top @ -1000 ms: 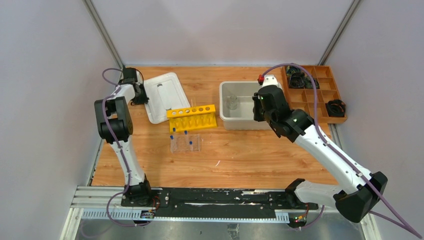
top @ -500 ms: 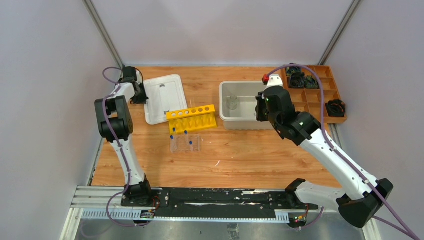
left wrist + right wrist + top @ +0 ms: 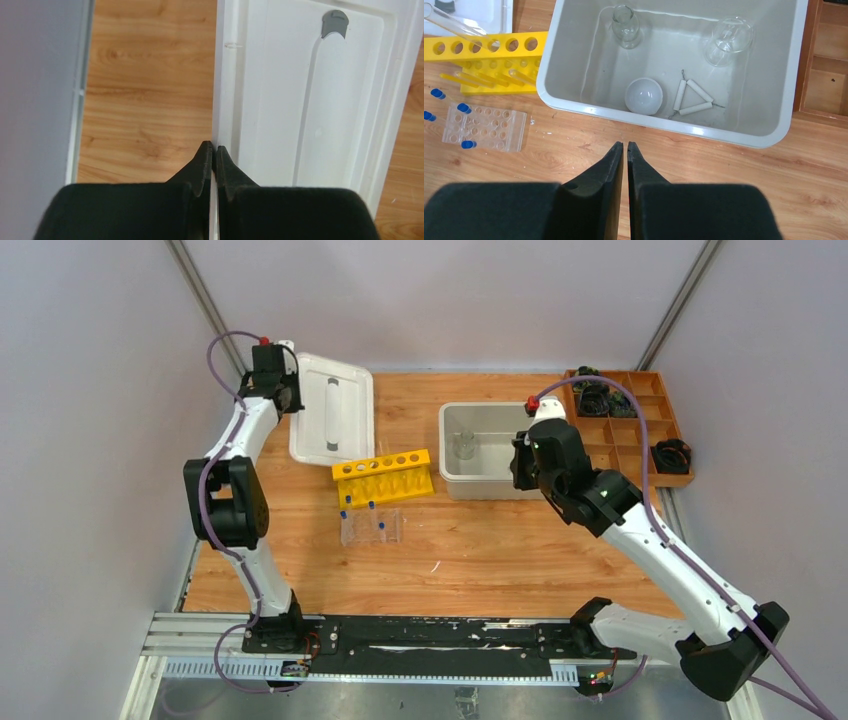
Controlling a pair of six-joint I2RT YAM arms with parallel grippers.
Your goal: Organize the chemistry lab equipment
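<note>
My left gripper is pinched tight on the rim of the white lid, while my right gripper hangs closed and empty just short of the grey bin.

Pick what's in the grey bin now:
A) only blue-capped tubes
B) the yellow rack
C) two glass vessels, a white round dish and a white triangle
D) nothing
C: the right wrist view shows a small flask, a beaker, the white round dish and the white triangle inside the grey bin. The blue-capped tubes and yellow rack sit outside it.
</note>
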